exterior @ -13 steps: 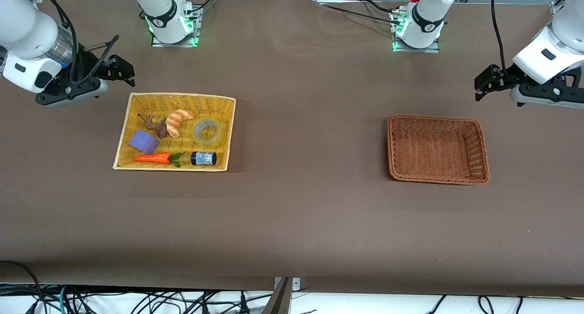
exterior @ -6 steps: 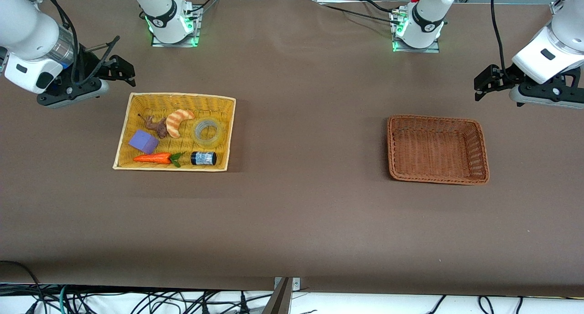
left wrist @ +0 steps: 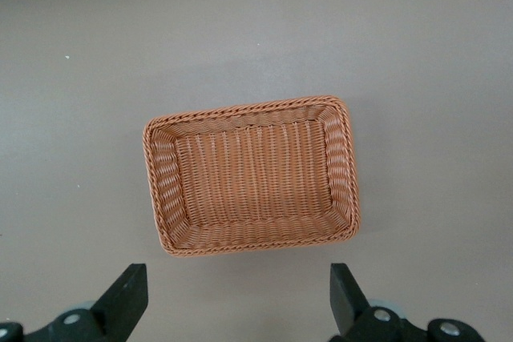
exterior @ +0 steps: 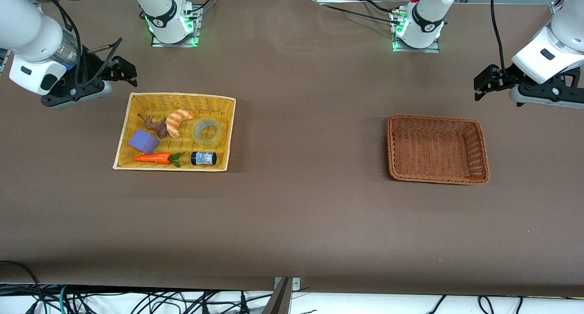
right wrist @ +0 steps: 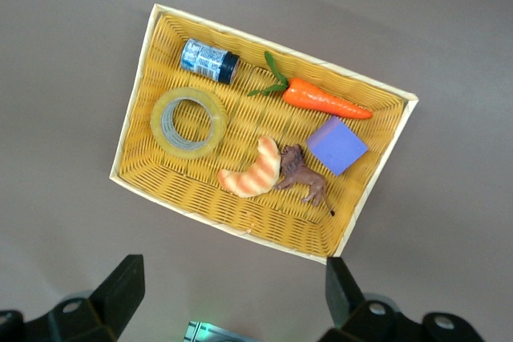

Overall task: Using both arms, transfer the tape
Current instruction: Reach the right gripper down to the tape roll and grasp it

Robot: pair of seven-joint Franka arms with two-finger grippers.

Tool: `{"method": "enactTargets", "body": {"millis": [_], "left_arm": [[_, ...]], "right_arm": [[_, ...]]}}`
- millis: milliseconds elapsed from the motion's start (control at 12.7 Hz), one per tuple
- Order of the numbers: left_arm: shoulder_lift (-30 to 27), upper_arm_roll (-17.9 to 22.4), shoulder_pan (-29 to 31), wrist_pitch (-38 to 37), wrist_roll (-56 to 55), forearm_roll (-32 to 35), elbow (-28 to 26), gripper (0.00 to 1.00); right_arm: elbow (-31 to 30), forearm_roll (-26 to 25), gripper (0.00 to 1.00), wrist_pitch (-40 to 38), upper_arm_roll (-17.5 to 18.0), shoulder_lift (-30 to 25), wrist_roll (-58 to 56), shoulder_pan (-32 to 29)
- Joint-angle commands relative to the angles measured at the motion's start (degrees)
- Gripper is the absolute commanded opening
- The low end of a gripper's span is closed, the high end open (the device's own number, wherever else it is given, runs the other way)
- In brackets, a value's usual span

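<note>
The tape (exterior: 209,132), a translucent yellowish ring, lies flat in the yellow wicker basket (exterior: 230,127) at the right arm's end of the table. It also shows in the right wrist view (right wrist: 188,122). My right gripper (exterior: 122,72) is open and empty, up in the air over bare table beside the yellow basket's corner. My left gripper (exterior: 486,82) is open and empty, up in the air over bare table beside the brown wicker basket (exterior: 482,143), which holds nothing and shows whole in the left wrist view (left wrist: 156,190).
In the yellow basket with the tape lie a small dark jar with a blue label (exterior: 203,158), a toy carrot (exterior: 153,158), a purple block (exterior: 143,141), a croissant (exterior: 175,121) and a brown animal figure (exterior: 158,126). Both arm bases stand at the table's back edge.
My right gripper has drifted slightly toward the yellow basket. My left arm has barely moved. Nothing in the baskets has changed.
</note>
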Motion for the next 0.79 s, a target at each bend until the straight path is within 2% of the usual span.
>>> {"method": "enactTargets", "body": {"millis": [0,157,471,707], "left_arm": [[0.53,0.00,-0.19,-1.30,0.93,-0.02,1.45,1.00],[0.53,0.00,-0.19,-1.30,0.85,-0.02,1.45,1.00],[0.62,0.00,-0.19,-1.30,0.93,-0.02,1.53,1.00],[0.80,0.00,-0.19,-1.30,0.93,0.07,1.80,1.00]], "right_arm": [[-3.67,-0.03,1.00,3.97,1.95,-0.27,3.38,-0.11],[-8.57,-0.03,1.00,10.28,4.76,0.17,6.64,-0.11],[-20.44,-0.03,1.00,26.89,7.06,2.97,9.55,0.06],[-21.95,-0.03,1.00,34.80,7.15,11.75,10.26,-0.03]]}}
